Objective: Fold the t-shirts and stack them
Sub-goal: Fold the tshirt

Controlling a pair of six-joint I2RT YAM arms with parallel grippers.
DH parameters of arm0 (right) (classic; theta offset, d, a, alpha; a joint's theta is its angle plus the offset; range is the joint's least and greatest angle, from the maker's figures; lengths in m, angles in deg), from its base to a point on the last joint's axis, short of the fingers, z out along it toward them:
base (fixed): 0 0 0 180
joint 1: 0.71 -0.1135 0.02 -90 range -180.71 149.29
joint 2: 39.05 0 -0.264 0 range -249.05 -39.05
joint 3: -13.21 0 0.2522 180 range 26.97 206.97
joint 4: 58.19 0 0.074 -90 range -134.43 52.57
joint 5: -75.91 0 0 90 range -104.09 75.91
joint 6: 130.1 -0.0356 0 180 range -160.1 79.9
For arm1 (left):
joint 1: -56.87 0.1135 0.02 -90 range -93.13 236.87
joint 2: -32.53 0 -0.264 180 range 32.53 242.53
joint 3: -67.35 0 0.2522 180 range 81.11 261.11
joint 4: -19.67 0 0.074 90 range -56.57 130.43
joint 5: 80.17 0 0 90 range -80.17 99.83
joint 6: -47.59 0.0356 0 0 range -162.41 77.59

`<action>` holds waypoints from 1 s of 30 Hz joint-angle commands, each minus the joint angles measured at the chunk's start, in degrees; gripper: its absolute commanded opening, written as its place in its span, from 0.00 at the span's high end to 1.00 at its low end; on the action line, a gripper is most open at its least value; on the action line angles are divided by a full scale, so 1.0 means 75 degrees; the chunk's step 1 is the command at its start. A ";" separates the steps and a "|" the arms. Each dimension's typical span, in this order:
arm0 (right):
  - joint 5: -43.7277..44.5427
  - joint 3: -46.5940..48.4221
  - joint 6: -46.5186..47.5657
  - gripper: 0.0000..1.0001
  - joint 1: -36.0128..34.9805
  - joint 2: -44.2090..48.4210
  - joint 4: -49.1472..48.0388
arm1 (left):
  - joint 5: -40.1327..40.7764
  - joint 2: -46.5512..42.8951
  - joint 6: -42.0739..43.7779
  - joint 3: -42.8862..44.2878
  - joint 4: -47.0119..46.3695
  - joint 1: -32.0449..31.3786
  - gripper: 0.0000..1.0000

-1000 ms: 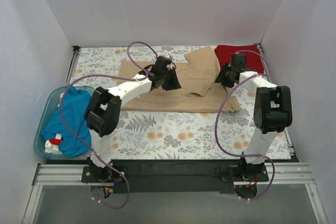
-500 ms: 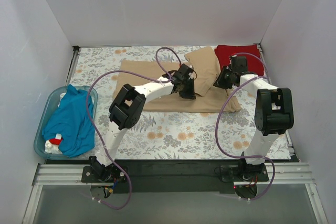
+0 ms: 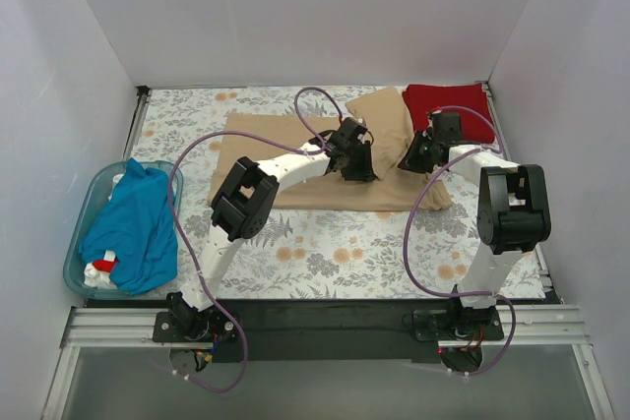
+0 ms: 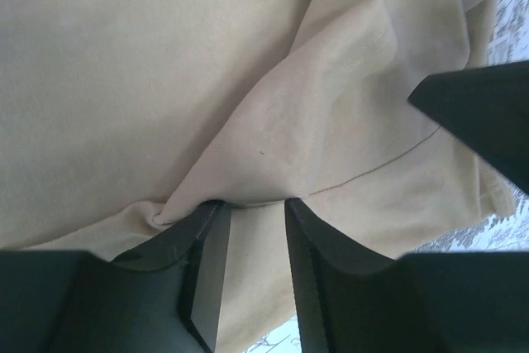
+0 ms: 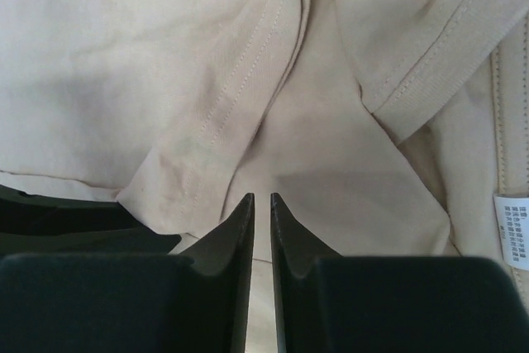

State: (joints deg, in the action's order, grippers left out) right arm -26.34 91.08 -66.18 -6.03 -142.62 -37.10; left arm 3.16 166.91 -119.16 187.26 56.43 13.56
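Over the tan t-shirt, left fingers stand slightly apart; right fingers nearly closed, any pinch hidden.

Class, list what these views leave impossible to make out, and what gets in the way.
Right wrist view: whether the right gripper pinches the tan shirt; its fingers nearly meet, hiding the slit.
Right wrist view: print on the label; too small, cut by the right edge.
Top view: the white-and-red thing in the tub; the blue shirt covers most of it.
Top view: the red shirt, near corner; the right arm hides it.
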 commanded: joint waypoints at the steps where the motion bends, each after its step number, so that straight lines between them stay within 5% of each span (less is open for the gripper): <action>1: -0.0136 -0.0088 0.0138 0.82 -0.0005 0.0098 -0.0298 | 0.0398 -0.0340 -0.0207 -0.0101 -0.0512 -0.0003 0.68; 6: -0.0159 -0.0076 0.0150 0.82 -0.0005 0.0075 -0.0298 | 0.0550 -0.0340 -0.0500 -0.0091 -0.0759 0.0091 0.61; 30: -0.0499 0.0755 0.0068 0.83 -0.0052 -0.0651 -0.0298 | -0.0023 -0.0633 -0.2246 -0.1344 -0.1520 0.0864 0.61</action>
State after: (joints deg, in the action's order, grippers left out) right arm -28.29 93.29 -65.64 -6.03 -146.07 -37.65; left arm 3.11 165.08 -134.79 178.93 43.63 19.55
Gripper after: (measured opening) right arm 0.172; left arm 0.390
